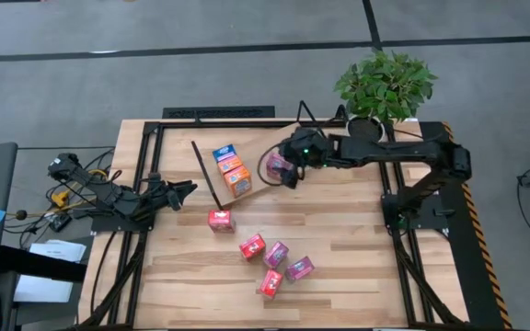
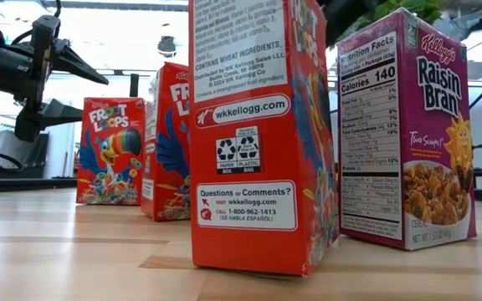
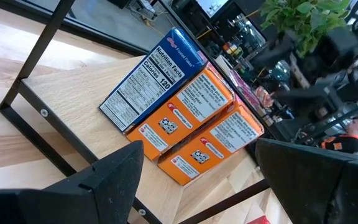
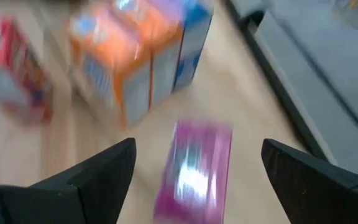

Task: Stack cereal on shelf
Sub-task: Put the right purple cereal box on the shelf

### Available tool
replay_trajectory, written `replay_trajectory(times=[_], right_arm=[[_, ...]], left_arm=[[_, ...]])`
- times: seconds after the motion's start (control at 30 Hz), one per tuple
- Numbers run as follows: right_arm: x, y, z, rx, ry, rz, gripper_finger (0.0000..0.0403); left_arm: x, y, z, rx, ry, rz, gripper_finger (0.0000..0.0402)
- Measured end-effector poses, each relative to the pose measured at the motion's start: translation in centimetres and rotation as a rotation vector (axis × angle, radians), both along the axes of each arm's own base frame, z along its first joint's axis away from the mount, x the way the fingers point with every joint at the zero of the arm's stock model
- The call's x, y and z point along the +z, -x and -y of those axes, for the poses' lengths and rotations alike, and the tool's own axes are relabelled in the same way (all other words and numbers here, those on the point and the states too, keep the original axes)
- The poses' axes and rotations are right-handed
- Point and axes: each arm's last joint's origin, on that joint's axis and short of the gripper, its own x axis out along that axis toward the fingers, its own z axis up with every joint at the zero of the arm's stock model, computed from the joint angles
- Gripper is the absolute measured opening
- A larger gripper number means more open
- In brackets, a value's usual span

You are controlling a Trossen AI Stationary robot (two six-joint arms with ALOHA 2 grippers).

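Observation:
On the shelf (image 3: 73, 93), a light board in a black rod frame, one blue and two orange cereal boxes (image 1: 231, 169) stand in a row. A pink box (image 4: 191, 180) lies flat on the wood beside that row. My right gripper (image 4: 197, 144) hangs open above it, tilted down, with a finger far off on each side and neither touching. Nearer the table's front, several red and pink boxes (image 1: 270, 260) stand or lie loose. My left gripper (image 1: 184, 190) waits open at the left, level, pointing at the row (image 3: 179, 118).
A potted plant (image 1: 385, 85) stands at the table's far right corner, behind the right arm. A single red box (image 1: 221, 219) sits near the left gripper. In the low view a tall red box (image 2: 262, 134) and a purple Raisin Bran box (image 2: 408, 125) stand close to the camera.

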Motion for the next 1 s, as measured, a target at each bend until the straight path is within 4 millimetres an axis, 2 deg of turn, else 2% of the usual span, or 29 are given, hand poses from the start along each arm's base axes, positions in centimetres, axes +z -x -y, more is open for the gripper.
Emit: replay_trajectory(times=[0.1,0.33,1.0], right_arm=[[-1.2,0.0,0.1,-0.006,-0.011,-0.066,0.0371],[-2.2,-0.5,0.4,-0.008,-0.021,-0.094,0.0366],[-2.2,0.0,1.6,-0.009,-0.063,-0.111,0.0292]], left_arm=[[0.0,0.0,0.0,-0.001,0.0,0.0,0.03],[0.0,0.0,0.0,-0.002,-0.003,-0.002,0.03],[0.0,0.0,0.0,-0.002,-0.032,-0.022,0.03]])
